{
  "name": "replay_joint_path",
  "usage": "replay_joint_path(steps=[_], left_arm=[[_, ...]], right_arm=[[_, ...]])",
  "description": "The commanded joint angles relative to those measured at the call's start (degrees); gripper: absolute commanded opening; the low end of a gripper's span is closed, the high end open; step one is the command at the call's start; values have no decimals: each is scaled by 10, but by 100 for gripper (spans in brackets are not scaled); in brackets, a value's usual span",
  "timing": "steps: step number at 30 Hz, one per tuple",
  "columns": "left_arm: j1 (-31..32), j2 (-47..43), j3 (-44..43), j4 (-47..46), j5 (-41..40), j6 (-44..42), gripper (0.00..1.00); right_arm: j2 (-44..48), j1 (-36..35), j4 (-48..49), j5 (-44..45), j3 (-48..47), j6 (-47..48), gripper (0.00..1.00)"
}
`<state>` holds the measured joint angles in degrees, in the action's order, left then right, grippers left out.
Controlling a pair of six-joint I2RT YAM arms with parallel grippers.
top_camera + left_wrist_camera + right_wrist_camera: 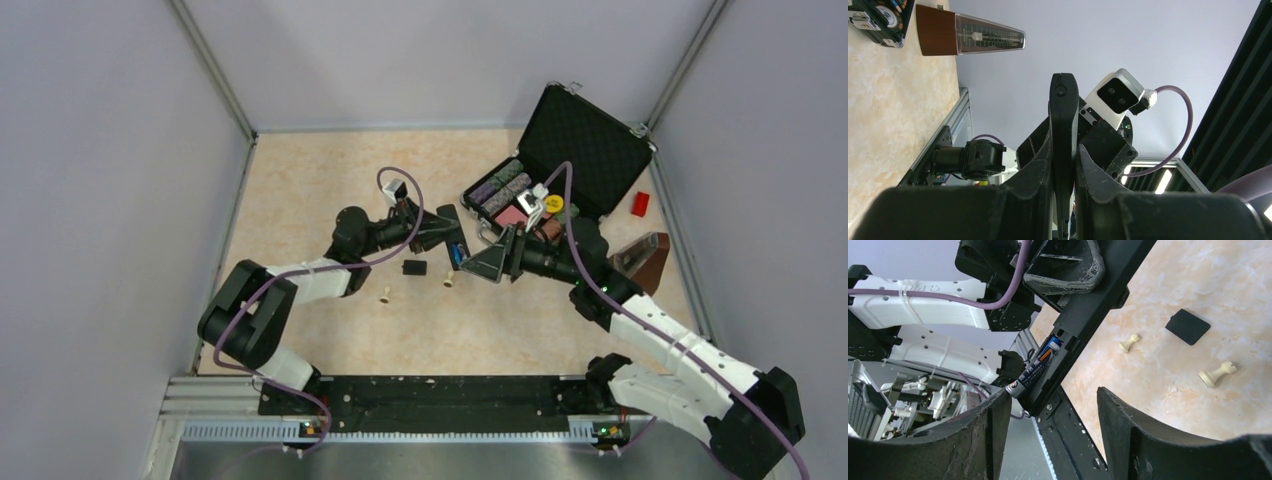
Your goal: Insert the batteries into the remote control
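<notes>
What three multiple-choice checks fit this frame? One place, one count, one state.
1. Where is the back cover of the remote?
A. Flat on the table, apart from the remote
B. Clipped onto the remote
C. Hanging over the table edge

2. How many beige pegs lie on the table?
A. One
B. Two
C. Four

3. What state are the right fingers in?
A. Shut with nothing between them
B. Shut on the back cover
C. Open, gripping nothing

Answers:
1 A: the right wrist view shows the cover alone on the table, with the remote held up off it.
2 B: two pegs show near the cover, in both the top and right wrist views.
3 C: a wide gap shows between them and they touch nothing.
</notes>
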<state>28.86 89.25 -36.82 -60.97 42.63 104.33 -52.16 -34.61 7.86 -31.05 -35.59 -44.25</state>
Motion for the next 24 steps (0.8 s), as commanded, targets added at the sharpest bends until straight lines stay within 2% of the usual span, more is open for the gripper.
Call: replay_joint_path(steps=[1, 6, 11, 16, 19, 24], left_arm=[[3, -29, -9, -8, 8, -21, 0], [3, -32, -8, 11, 4, -38, 0], [3, -30, -13, 29, 2, -54, 0], [3, -29, -13, 35, 1, -60, 0], [3, -31, -13, 37, 0, -62, 0], [3, -33, -15, 39, 1, -61, 0]], right_arm=[[-9, 9, 46, 1, 3, -25, 61], [-1, 10, 37, -23, 5, -15, 62], [15, 10, 6, -60, -4, 12, 67], [20, 11, -2, -52, -11, 9, 68], [23, 12, 1, -31, -12, -2, 67], [22, 13, -2, -2, -2, -5, 59]])
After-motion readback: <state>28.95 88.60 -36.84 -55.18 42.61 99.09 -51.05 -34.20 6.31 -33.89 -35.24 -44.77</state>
